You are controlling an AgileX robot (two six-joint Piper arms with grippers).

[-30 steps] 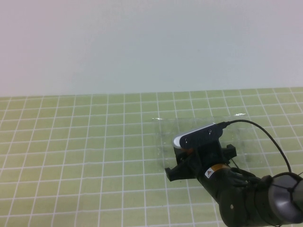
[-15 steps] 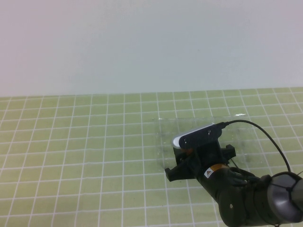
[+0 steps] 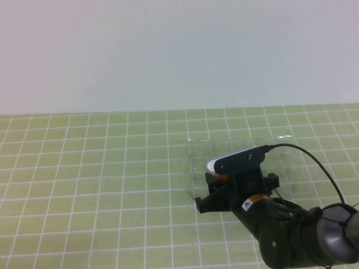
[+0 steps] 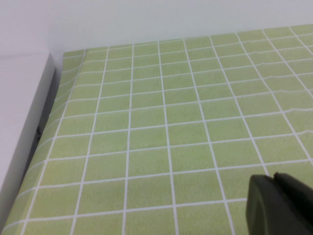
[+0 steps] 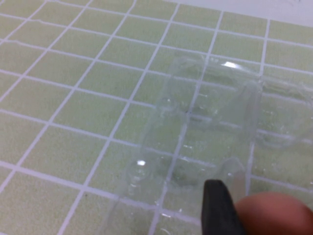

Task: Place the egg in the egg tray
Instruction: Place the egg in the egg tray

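**Green grid desk, clear tray, egg held above it**

Green squared covering spreads over the whole desk (image 3: 90,168), which meets a pale wall at its far edge. On the desk lies the egg tray (image 3: 196,154), clear plastic that shows mostly as glints and faint cup outlines; the right wrist view shows its rounded cups (image 5: 210,112) plainly.

The right arm reaches in from the near side of the tray, its right hand (image 3: 220,180) over the tray's near-left part. That hand is closed on the egg (image 3: 222,177), seen in the high view only as an orange sliver under the wrist camera, and in the right wrist view as an orange-brown curve (image 5: 274,213) pressed against a dark finger (image 5: 217,205).

The left hand (image 4: 279,204) is well away from the tray, above bare desk near the desk's side edge; only its dark tips show, close together.
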